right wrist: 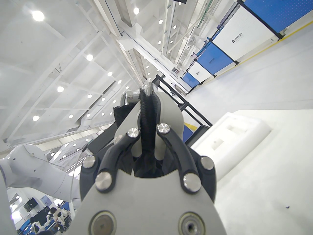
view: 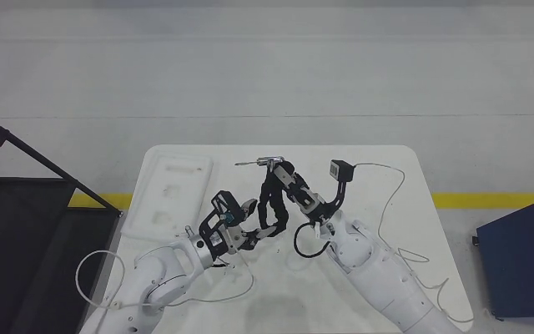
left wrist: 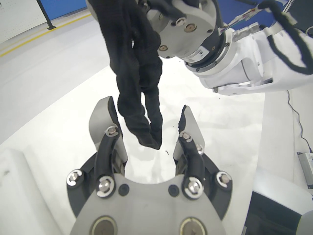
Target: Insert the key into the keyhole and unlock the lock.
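Over the far middle of the table [view: 367, 179], your right gripper [view: 275, 167] is clamped on a silvery metal piece [view: 269, 160]. A thin rod [view: 244, 164] sticks out of the piece sideways. You cannot tell whether the piece is the lock or the key. A black fabric strap [left wrist: 132, 57] hangs from those closed jaws down between the fingers [left wrist: 105, 116] of your left gripper [left wrist: 147, 103], which stand spread wide with nothing pinched. A white foam tray [view: 171, 196] lies on the table's left part, apart from both grippers.
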You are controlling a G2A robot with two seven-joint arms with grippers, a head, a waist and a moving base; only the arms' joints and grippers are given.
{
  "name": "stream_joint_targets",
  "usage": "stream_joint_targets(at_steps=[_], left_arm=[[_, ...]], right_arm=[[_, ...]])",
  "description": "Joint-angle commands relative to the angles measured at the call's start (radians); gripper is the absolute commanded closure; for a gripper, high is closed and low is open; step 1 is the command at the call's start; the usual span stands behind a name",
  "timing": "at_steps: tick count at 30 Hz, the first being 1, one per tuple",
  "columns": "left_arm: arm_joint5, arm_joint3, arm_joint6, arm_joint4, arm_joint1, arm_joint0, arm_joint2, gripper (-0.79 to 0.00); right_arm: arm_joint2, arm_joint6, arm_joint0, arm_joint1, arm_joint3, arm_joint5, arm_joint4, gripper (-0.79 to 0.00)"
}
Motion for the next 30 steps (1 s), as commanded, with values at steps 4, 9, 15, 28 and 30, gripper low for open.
stream_joint_targets(at_steps=[4,9,15,28,30], left_arm=[[0.042,0.003,0.001,0.036,-0.002,0.007,-0.003,-0.717],[0.100,0.008,-0.013,0.062,-0.009,-0.012,0.006,-0.637],[0.236,0.008,-0.041,0.098,-0.020,-0.031,0.006,-0.360],[0.245,-0.027,0.013,0.026,-0.038,-0.023,0.038,-0.363],[0.253,-0.020,0.017,0.035,-0.041,-0.034,0.045,-0.351]], right_arm=[[0.014,0.011,-0.010,-0.006,-0.008,-0.005,-0.005,0.000],[0.022,0.025,-0.018,-0.013,-0.017,-0.016,-0.010,0.000],[0.040,0.033,-0.033,-0.019,-0.023,-0.025,-0.016,0.000],[0.060,0.055,-0.049,-0.036,-0.025,-0.035,-0.007,0.000],[0.063,0.058,-0.052,-0.038,-0.027,-0.034,-0.009,0.000]])
